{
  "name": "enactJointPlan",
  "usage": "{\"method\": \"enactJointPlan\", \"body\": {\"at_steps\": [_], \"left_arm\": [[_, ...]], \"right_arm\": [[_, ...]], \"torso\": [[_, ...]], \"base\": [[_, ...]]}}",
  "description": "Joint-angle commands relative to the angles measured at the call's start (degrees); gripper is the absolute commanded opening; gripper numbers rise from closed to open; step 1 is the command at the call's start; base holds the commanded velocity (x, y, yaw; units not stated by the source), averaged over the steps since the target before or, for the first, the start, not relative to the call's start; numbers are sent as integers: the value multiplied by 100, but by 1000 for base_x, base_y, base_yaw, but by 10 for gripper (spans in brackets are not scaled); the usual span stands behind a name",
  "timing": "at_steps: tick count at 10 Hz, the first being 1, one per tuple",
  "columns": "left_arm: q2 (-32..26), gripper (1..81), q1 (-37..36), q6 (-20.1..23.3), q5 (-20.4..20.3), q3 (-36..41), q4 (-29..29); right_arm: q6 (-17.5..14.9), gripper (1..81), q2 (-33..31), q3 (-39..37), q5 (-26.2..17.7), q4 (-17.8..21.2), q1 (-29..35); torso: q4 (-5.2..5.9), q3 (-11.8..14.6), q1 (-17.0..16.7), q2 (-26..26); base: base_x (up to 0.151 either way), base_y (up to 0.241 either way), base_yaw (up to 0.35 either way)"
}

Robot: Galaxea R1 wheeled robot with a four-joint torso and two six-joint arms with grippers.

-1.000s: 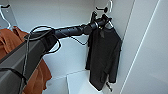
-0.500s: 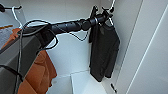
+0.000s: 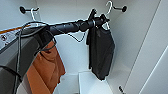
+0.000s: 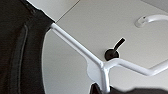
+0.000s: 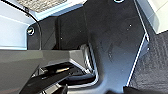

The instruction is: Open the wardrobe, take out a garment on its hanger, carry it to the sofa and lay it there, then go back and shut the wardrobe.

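- Since a second ago, the left arm has drawn the hanger off the wall peg, and the left gripper (image 3: 100, 20) now sits at the neck of the white hanger (image 3: 109, 7).
- Its pincer looks clenched on the hanger just below the hook.
- Black T-shirt (image 3: 101, 51) hangs from that hanger near the black wall peg (image 3: 123, 9), well apart from the orange garment (image 3: 47, 67).
- Right gripper: open and empty.
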Motion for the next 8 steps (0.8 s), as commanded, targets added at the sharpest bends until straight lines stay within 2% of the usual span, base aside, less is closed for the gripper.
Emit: {"method": "enactJointPlan", "body": {"at_steps": [1,3,5,7,8], "left_arm": [[174,10,-861,69,-75,342,243],[561,10,-712,69,83,483,261],[684,10,-572,78,74,852,261],[597,10,-379,139,-13,1466,270],[562,10,-151,175,-328,1677,374]], "right_arm": [[-33,811,19,54,-333,-54,219],[-33,811,20,107,-333,-55,272],[-33,811,11,107,-290,-64,272],[-33,811,2,107,-34,-64,211],[-33,811,2,107,-17,-64,202]], "torso": [[2,0,0,0],[-2,0,0,0],[-2,0,0,0],[-2,0,0,0],[-2,0,0,0]], "base": [[0,0,0],[0,0,0],[0,0,0],[0,0,0],[0,0,0]]}}
